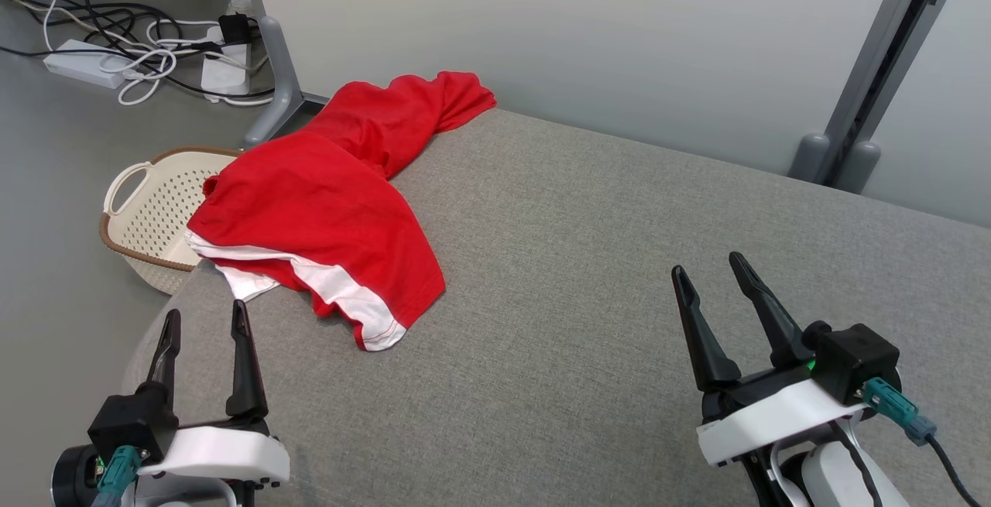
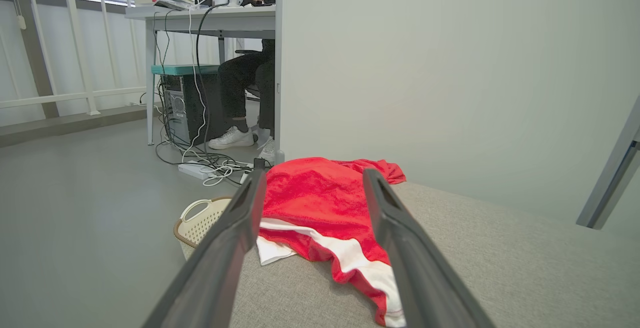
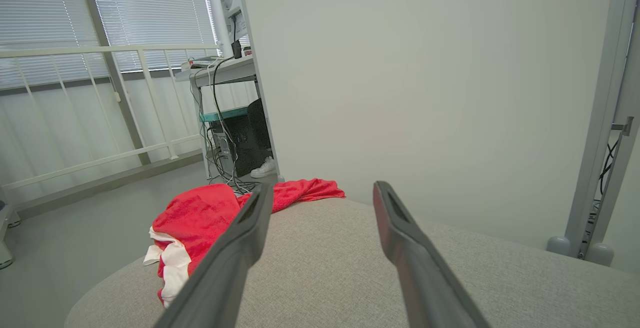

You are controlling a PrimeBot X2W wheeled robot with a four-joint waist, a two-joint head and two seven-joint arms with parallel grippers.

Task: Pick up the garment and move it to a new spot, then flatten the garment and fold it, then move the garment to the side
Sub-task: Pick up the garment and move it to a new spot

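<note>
Head view: the garment (image 1: 310, 213) lies crumpled at the tabletop's (image 1: 581, 259) far-left corner. My left gripper (image 1: 205, 307) and right gripper (image 1: 706, 262) gape wide, empty. Left wrist view, then right: the red cloth lies ahead, ungrasped (pickup, flattening, folding all undone, I judge).

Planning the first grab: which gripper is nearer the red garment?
The left gripper; the garment lies just ahead of it, while the right gripper faces bare cushion.

text: none legible | labels: none | brands: none | numbers: none | signs: none
</note>
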